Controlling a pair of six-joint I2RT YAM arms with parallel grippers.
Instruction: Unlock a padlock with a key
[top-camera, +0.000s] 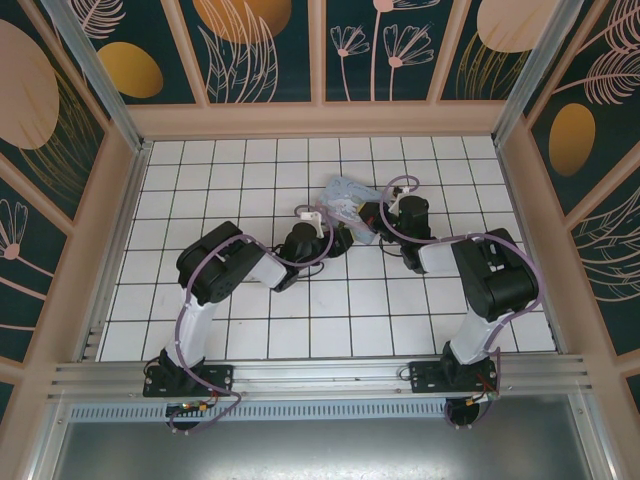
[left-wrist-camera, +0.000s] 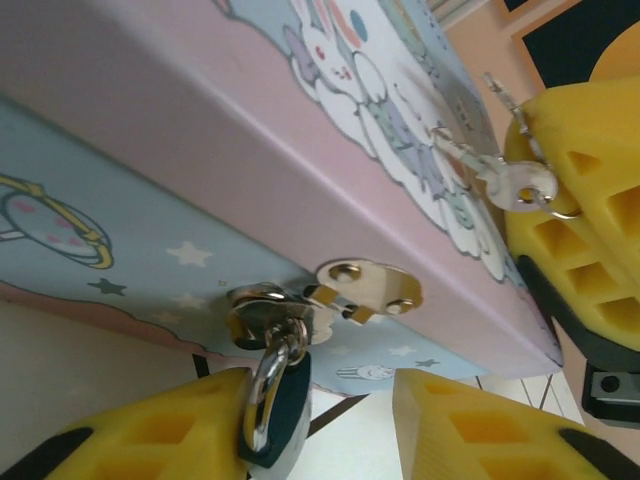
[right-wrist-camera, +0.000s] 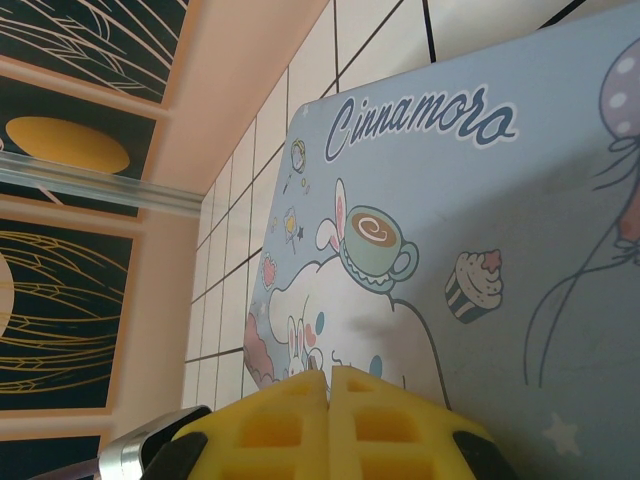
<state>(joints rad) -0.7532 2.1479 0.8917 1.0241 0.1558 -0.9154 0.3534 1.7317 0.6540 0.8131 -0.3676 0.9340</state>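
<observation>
The padlock (left-wrist-camera: 287, 408), with a dark blue body and a steel shackle, hangs from the hasp (left-wrist-camera: 365, 285) on the front of a pale blue cartoon tin (left-wrist-camera: 130, 130). My left gripper (left-wrist-camera: 325, 392) is open around it. The padlock leans on the left finger (left-wrist-camera: 150, 435), and a gap separates it from the right finger (left-wrist-camera: 470, 430). Over the tin's lid, my right gripper (right-wrist-camera: 328, 375) is shut. In the left wrist view its yellow fingers (left-wrist-camera: 585, 140) hold a small silver key (left-wrist-camera: 515, 185) on a wire ring just above the lid.
The tin (top-camera: 345, 195) lies on the white tiled floor (top-camera: 220, 170) near the middle, with both grippers (top-camera: 322, 222) (top-camera: 370, 215) meeting at it. Wooden walls enclose the floor. An aluminium rail (top-camera: 320, 375) runs along the near edge.
</observation>
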